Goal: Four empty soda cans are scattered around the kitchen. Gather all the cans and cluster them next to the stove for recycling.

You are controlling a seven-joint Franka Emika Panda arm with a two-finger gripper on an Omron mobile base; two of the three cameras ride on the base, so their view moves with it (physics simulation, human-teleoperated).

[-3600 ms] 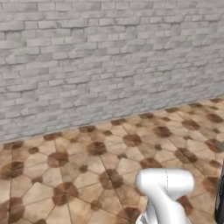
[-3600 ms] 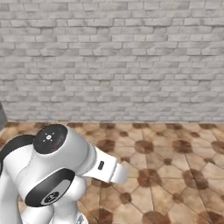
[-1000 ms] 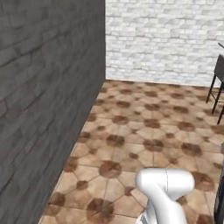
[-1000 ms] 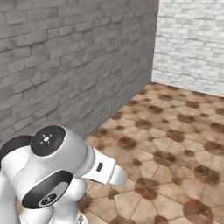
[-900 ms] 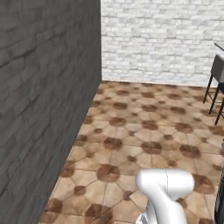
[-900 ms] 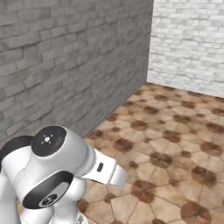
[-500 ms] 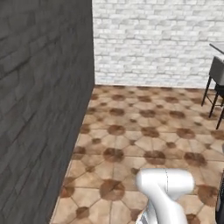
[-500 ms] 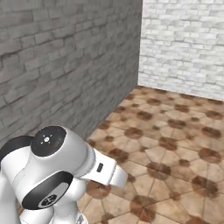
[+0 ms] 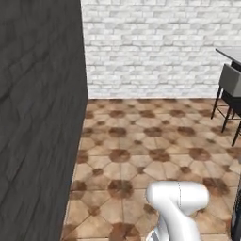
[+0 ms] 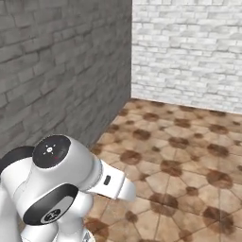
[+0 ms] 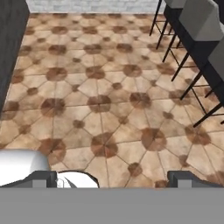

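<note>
Two-finger dark gripper (image 11: pixel 113 177): jaws apart, empty. Grey-seated black bar stools (image 11: pixel 192 26) at 2 o'clock. Step judged: searching; next, locate can.

Stools (image 11: pixel 192 26) — edge-cropped; seats (image 9: pixel 230 80) too.

floor (image 9: pixel 141 141): brown and tan tiles in an octagon pattern, seen across all three views
dark wall (image 9: pixel 37 117): grey-black brick, along the left side, met by the white wall at a corner
white wall (image 9: pixel 155 47): pale brick, at the far end of the room
stools (image 11: pixel 197 26): grey seats on thin black legs, lined up at the right, standing on the floor
counter (image 9: pixel 230 54): grey top edge seen at far right, above the stools
</note>
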